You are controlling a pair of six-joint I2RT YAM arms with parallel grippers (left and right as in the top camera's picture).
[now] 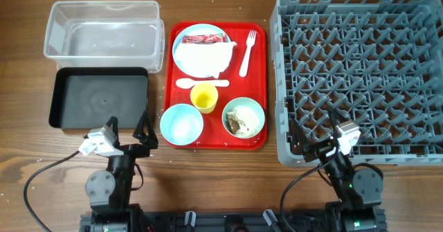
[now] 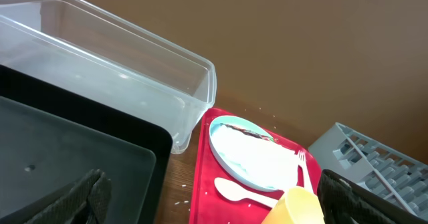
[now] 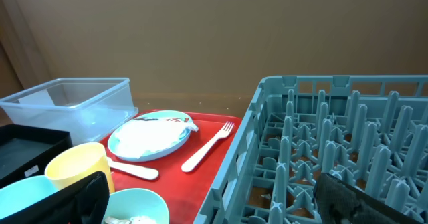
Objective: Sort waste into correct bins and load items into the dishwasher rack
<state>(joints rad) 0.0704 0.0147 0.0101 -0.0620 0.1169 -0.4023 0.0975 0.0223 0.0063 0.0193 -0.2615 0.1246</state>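
- The left gripper (image 1: 129, 125) hangs with its fingers (image 2: 80, 200) spread wide and nothing between them, over the near right corner of the black tray (image 1: 100, 99).
- The right gripper (image 1: 311, 118) is likewise spread and empty, above the near left corner of the rack (image 1: 360, 73).
- The black tray sits on the bench (image 1: 208, 183) with nothing in it, its far edge just beside the tub (image 1: 104, 28), which is bare inside too.
- Nearest the left gripper on the red tray (image 1: 259, 86) is an empty bowl (image 1: 181, 125), at the tray's near left corner.
- A second bowl (image 1: 243, 118), at the near right corner close to the rack's left wall, holds the scraps (image 1: 242, 123), white with brown bits.
- The cup (image 1: 204, 97) stands upright between the two bowls and a little farther back, close to both rims.
- The spoon (image 1: 197, 83) lies crosswise just behind the cup, its bowl end to the left.
- The plate (image 1: 181, 38) fills the tray's far left corner; the napkin (image 1: 204, 55) covers most of it and the wrapper (image 1: 201, 37) lies along the napkin's far edge.
- The fork (image 1: 247, 52) lies to the right of the plate, tines pointing away from the arms.
- The rack stands right of the red tray, its edge just beside the tray's, with only pegs and grid showing.
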